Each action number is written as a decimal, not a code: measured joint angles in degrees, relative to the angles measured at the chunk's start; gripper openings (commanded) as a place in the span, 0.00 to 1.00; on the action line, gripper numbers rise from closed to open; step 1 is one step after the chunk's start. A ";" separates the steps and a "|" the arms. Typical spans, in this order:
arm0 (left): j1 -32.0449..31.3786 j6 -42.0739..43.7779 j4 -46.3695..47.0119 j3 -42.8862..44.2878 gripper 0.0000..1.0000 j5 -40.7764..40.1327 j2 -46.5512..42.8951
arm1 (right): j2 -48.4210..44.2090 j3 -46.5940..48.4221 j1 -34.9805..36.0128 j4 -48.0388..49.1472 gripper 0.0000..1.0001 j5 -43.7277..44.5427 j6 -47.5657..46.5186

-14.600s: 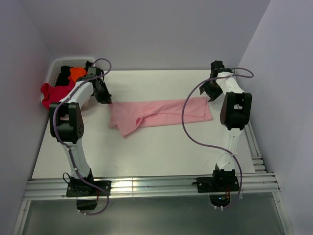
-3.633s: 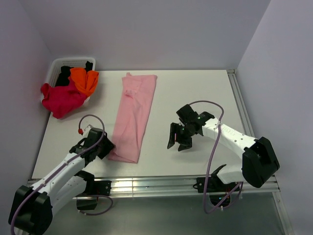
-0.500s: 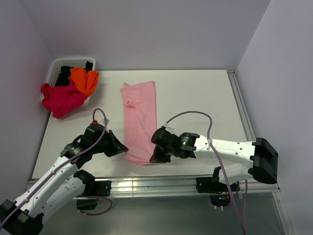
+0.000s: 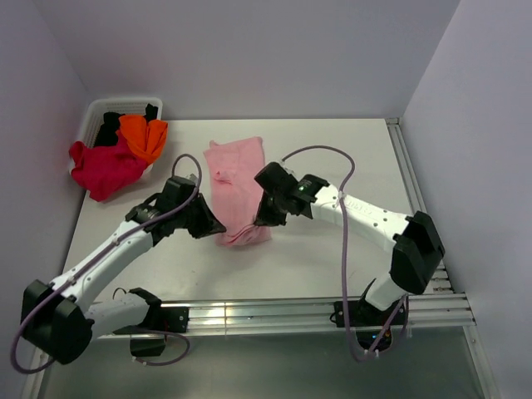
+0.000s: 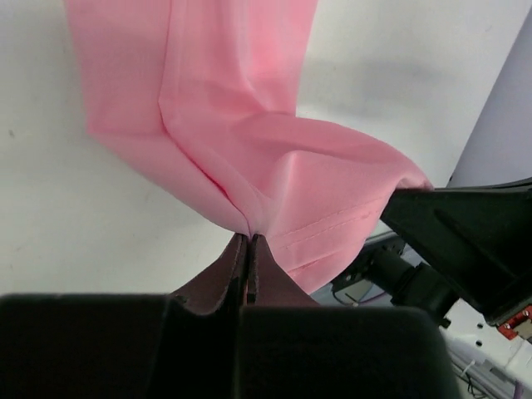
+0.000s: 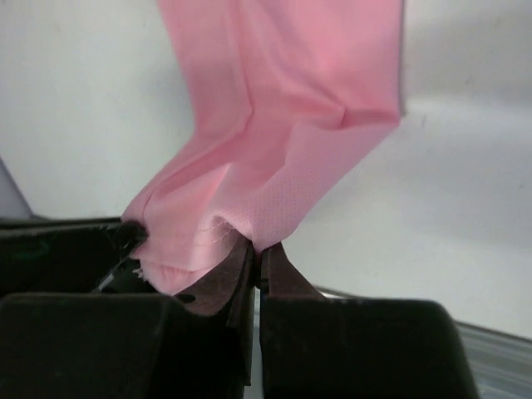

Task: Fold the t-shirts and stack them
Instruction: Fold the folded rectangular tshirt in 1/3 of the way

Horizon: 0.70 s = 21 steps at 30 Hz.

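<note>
White table (image 4: 332, 158), seen from the top camera: bare over most of its 3 o'clock half.

Light pink t-shirt (image 4: 237, 179): folded into a long strip just toward 9 o'clock from the table's centre, running 12 to 6. Far end lies flat. Near end is raised off the table and bunched between the two grippers.

White basket (image 4: 108, 103): in the 10 o'clock corner. Crimson shirt (image 4: 104, 169) spills over its near rim onto the table. Orange shirt (image 4: 143, 135) is draped on the rim toward 3. Black shirt (image 4: 108, 130) lies inside.

Left gripper (image 4: 214, 229): at the strip's 7 o'clock corner. Wrist view shows the fingers (image 5: 237, 266) pressed together, pinching a fold of pink cloth.

Right gripper (image 4: 259, 218): at the 5 o'clock corner. Fingers (image 6: 278, 270) are likewise closed, nipping the hem edge.
</note>
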 measured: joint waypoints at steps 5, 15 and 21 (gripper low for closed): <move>4.46 2.95 2.01 6.21 0.00 0.74 10.95 | 8.68 7.48 -6.01 -1.49 0.00 -1.29 -6.08; 18.86 9.53 2.40 24.76 0.99 3.87 40.39 | 33.40 36.68 -13.60 -6.88 1.00 -2.80 -14.78; 21.27 14.69 -0.22 36.63 0.99 4.87 45.83 | 32.59 38.53 -15.93 -8.55 1.00 -1.92 -15.39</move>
